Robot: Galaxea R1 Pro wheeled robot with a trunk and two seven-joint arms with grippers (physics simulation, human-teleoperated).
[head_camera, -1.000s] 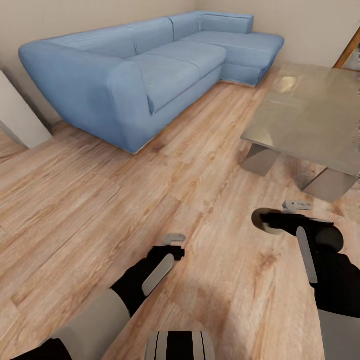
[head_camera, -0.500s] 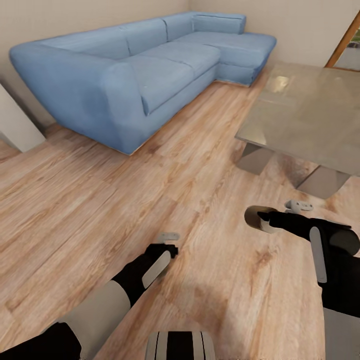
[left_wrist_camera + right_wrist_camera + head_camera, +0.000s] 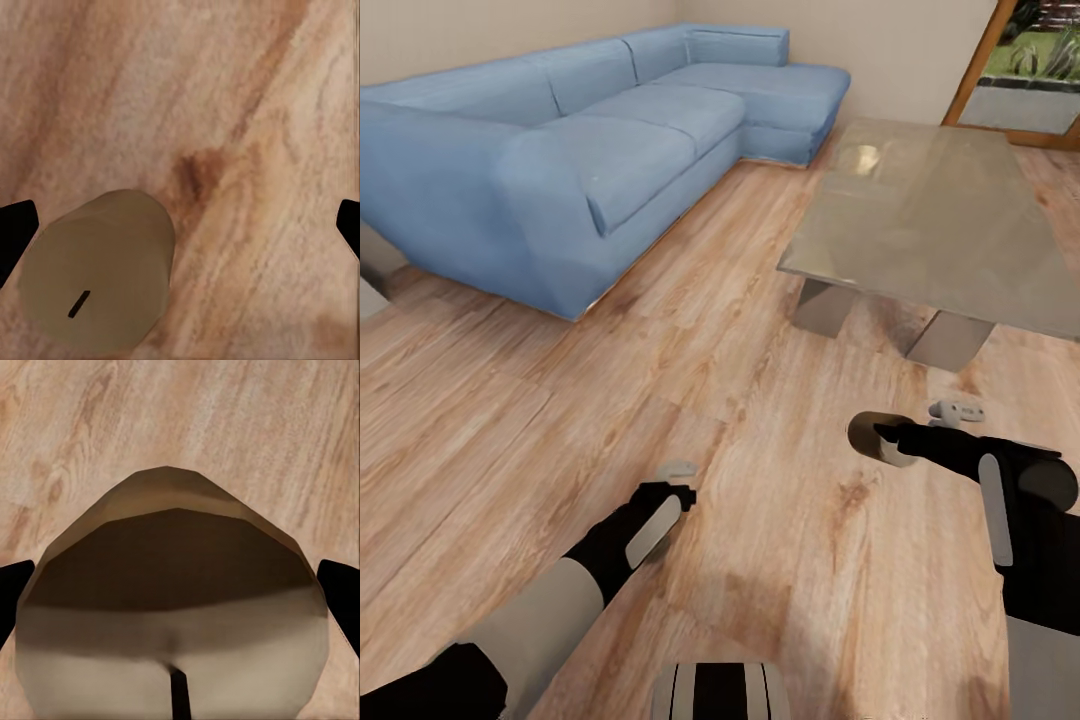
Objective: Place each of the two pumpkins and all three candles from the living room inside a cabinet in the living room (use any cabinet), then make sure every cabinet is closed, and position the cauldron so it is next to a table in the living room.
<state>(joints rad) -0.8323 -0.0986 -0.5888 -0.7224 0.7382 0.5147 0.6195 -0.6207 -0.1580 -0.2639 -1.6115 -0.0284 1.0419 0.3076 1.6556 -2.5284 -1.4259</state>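
sofa: blue L-shaped sofa [image 3: 590,160] along the far-left wall, chaise end running to the far corner.
floor: light wood planks [image 3: 510,400] across the whole foreground.
left arm: reaches forward over the floor; left gripper [image 3: 678,478] hangs low above the planks.
left jaws: spread wide. In the left wrist view the black fingertips [image 3: 15,232] sit at opposite edges, with a candle between them.
left candle: tan, stubby cylinder [image 3: 101,281] with a short dark wick, close against one fingertip, well apart from the other. It rests on the floor.
table: low glass-topped table [image 3: 920,215] on angled grey legs, right of the sofa, beyond the right arm.
right arm: extends forward over the floor, short of the table's near edge.
right gripper: [image 3: 890,440] holds a second candle out front.
right jaws: pinching the candle, black fingertips [image 3: 15,592] at either side of it.
right candle: tan cylinder [image 3: 172,607], dark wick, held above the floor.
doorway: wood-framed opening [image 3: 1030,70] at the far right, greenery outside.
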